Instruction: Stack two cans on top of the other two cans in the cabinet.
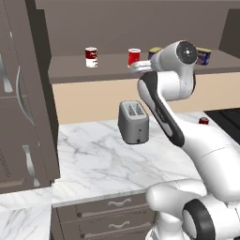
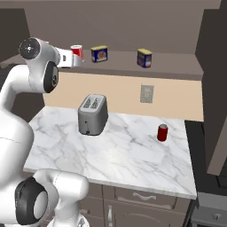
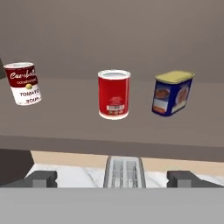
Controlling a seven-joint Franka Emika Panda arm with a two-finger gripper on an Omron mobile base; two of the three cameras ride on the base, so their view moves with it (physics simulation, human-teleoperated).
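**Gripper open in front of the shelf, all four cans on the shelf**

Gripper (image 3: 112, 177) jaws stand wide apart and hold nothing; in the hand view the two dark fingertips (image 3: 41, 178) rise at the lower left and lower right, well apart. Between them, lower down, sits the toaster (image 1: 134, 122) on the marble counter (image 1: 93, 159).

The gripper faces the open shelf of the cabinet (image 1: 112, 65). The almost all-red can (image 3: 113, 94) stands upright on the shelf, straight ahead of the gripper and not touched by it. The red-and-white can (image 3: 22, 83) stands upright on the same shelf, apart from the red can, on its left in the hand view.

One blue tin (image 3: 172, 92) stands on the shelf to the right of the red can, near but not touching. The second blue tin (image 2: 144, 58) stands farther right along the shelf, well apart from the first.

A small red can (image 2: 162, 132) stands on the counter near its right end.
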